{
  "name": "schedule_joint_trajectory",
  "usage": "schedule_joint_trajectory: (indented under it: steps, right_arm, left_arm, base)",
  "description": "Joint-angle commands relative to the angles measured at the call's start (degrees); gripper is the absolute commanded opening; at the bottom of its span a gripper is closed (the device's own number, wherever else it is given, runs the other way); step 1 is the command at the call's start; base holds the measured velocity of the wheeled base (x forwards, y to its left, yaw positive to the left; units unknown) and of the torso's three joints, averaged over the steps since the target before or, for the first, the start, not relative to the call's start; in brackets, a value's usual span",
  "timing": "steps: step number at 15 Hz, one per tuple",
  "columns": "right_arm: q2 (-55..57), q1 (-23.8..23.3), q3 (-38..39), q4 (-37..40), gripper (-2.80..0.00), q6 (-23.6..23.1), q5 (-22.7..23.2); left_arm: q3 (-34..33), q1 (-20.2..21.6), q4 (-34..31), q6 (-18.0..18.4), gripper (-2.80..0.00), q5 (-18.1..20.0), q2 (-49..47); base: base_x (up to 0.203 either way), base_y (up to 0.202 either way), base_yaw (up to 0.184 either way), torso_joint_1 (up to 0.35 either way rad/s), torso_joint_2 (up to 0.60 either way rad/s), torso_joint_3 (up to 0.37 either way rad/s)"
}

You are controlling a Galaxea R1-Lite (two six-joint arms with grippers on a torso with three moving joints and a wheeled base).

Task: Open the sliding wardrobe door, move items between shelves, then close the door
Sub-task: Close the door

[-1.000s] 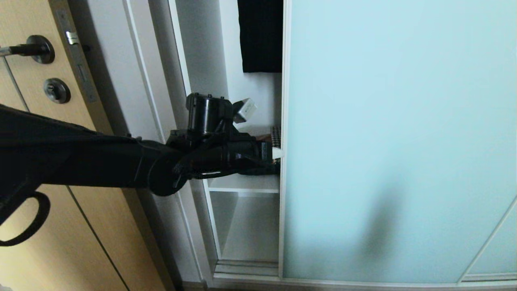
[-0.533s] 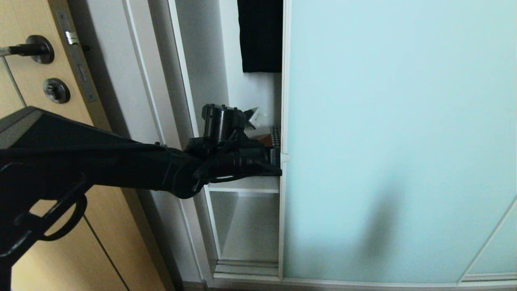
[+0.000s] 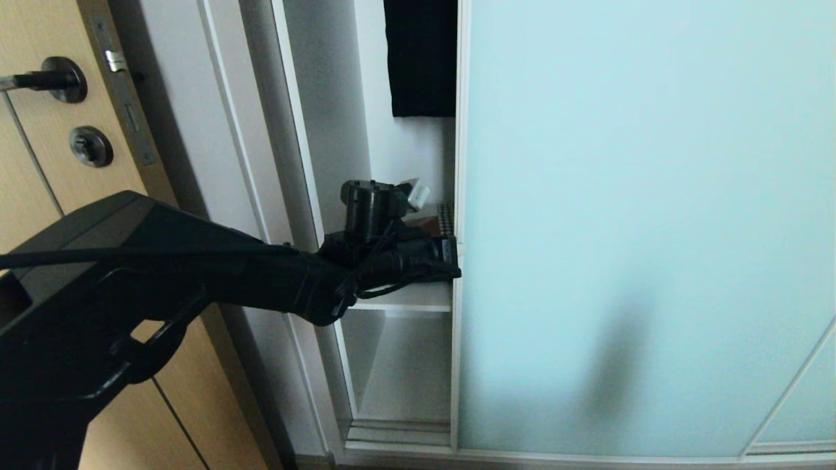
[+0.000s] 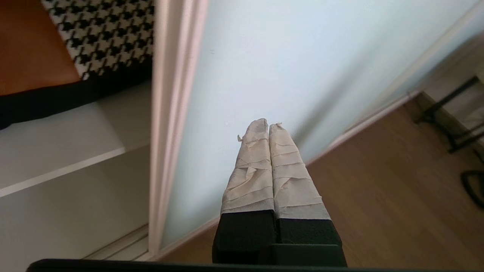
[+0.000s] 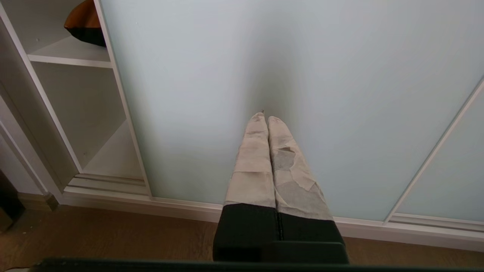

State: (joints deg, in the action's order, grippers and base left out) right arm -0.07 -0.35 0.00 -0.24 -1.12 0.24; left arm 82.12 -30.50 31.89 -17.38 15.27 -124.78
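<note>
In the head view, the sliding wardrobe door (image 3: 646,222) is seen covering most of the wardrobe, with a narrow gap left open at its left edge. The black left arm is stretched from the lower left into that gap, and the left claw (image 3: 453,256) is seen at the door's frame edge, just above a white shelf (image 3: 408,299). A sliver of the cushion (image 3: 439,220) is visible behind the arm on that shelf, and a dark garment (image 3: 421,59) hangs higher up. A light wood door (image 3: 59,150) with a lever handle stands at the far left. In the left wrist view, the left claw (image 4: 267,130) is shown clenched on nothing, its taped fingers (image 4: 251,170) pressed together in front of the frosted glass, just beside the door frame; the cushion (image 4: 75,49) lies on the shelf (image 4: 68,147) beyond the frame. In the right wrist view, the right claw (image 5: 264,119) is likewise clenched and empty, held before the door (image 5: 340,94) above the wooden floor (image 5: 113,234).
</note>
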Motion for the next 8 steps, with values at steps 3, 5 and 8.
schedule_joint_trajectory:
  steps: [3, 5, 8]
  right_arm:
    - [0.1, 0.0, 0.0, 0.0, -2.80, 0.0, 0.0]
    - [0.1, 0.0, 0.0, 0.0, -2.80, 0.0, 0.0]
    - [0.1, 0.0, 0.0, 0.0, -2.80, 0.0, 0.0]
  left_arm:
    - [2.6, -0.2, 1.0, -0.1, -2.80, -2.4, -3.1]
    - [5.1, -0.6, 1.8, -0.2, -2.80, -5.9, -5.1]
    - [6.6, -0.6, 1.9, -0.3, -2.80, -6.6, -6.5]
  base:
    - [0.000, 0.000, 0.000, 0.000, 0.00, 0.000]
    - [0.000, 0.000, 0.000, 0.000, 0.00, 0.000]
    - [0.000, 0.000, 0.000, 0.000, 0.00, 0.000]
